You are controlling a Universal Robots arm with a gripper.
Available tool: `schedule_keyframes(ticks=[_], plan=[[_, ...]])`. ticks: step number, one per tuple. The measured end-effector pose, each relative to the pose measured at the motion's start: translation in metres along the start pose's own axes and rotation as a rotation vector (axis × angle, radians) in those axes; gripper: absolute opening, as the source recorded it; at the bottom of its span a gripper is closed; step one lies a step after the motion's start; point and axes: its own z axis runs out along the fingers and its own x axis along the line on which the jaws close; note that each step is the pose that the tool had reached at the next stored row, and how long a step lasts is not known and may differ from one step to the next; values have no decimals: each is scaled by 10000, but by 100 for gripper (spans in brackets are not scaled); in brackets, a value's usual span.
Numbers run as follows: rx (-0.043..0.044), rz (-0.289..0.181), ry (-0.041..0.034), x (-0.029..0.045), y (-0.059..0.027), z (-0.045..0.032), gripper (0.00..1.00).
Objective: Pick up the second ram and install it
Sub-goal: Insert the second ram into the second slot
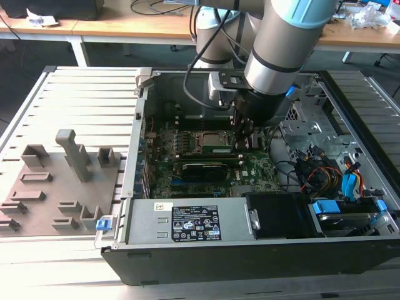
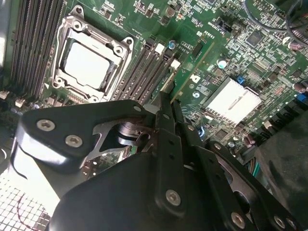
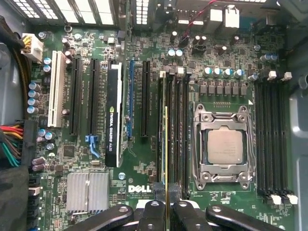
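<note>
Nearest the lens in both wrist views: the gripper (image 3: 166, 201), pinched narrow on the end of the ram (image 3: 166, 144), with the thin green stick seen edge-on and running straight away from the fingertips (image 2: 162, 111).

Long axis of the ram in line with the row of memory slots (image 3: 175, 134) right beside it, so parallel rather than crossed. Directly over one slot of that row, and no sideways offset to speak of. Hard to judge from this edge-on angle whether already touching the slot or hanging just above it; probably not clipped in yet.

Just beyond the slots, the processor socket (image 3: 224, 147), bare and shiny, with a second row of slots on its far side.

In the exterior view, gripper (image 1: 240, 134) deep inside the open computer case (image 1: 350, 112), at about three o'clock from the socket (image 1: 212, 142). At six o'clock from the socket, the black card (image 1: 203, 167), lying crosswise. Well apart at nine o'clock, outside the case, the grey holder blocks (image 1: 62, 181).
</note>
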Motion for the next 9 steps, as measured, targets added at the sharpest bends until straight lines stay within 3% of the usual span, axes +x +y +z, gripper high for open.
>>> schedule_keyframes(ticks=[6,9], plan=[[1,-2,0,-30,94,43,14],[0,-1,0,-93,192,69,14]])
